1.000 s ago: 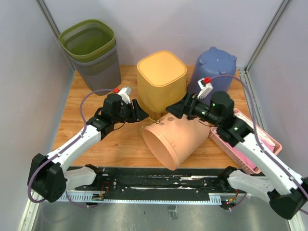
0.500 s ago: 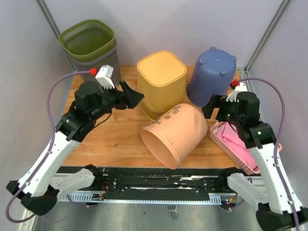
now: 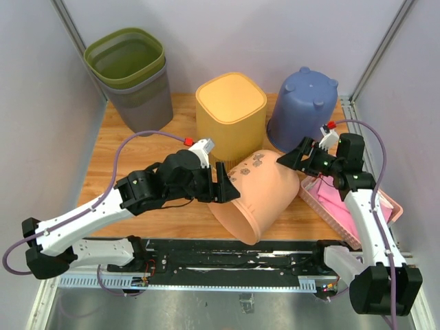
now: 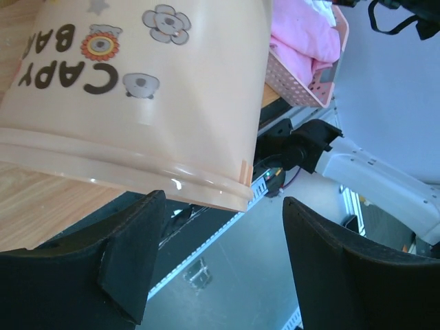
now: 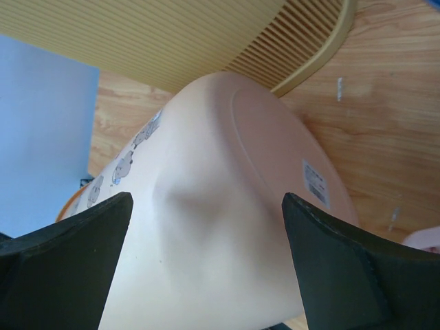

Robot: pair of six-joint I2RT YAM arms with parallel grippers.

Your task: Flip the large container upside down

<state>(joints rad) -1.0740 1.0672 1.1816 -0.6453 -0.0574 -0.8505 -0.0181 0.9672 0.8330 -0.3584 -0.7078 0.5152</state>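
Note:
The large peach container (image 3: 265, 192) lies on its side on the wooden table, its mouth toward the near edge and its base toward the back right. My left gripper (image 3: 225, 189) is open just left of its rim. In the left wrist view the rim and the printed wall (image 4: 137, 103) sit just above the gap of my left gripper (image 4: 220, 254), with nothing between the fingers. My right gripper (image 3: 297, 159) is open at the container's base. In the right wrist view my right gripper (image 5: 206, 261) has the rounded base (image 5: 220, 206) filling the space ahead of its spread fingers.
A yellow container (image 3: 230, 117) stands upside down right behind the peach one. A blue container (image 3: 304, 106) is upside down at the back right. Stacked green and grey bins (image 3: 130, 75) stand at the back left. A pink basket (image 3: 357, 223) with pink cloth sits at the right.
My left arm has risen and swung right and toward the near edge, from near the yellow container to the peach container's rim. My right gripper has turned toward the base. The container has shifted slightly.

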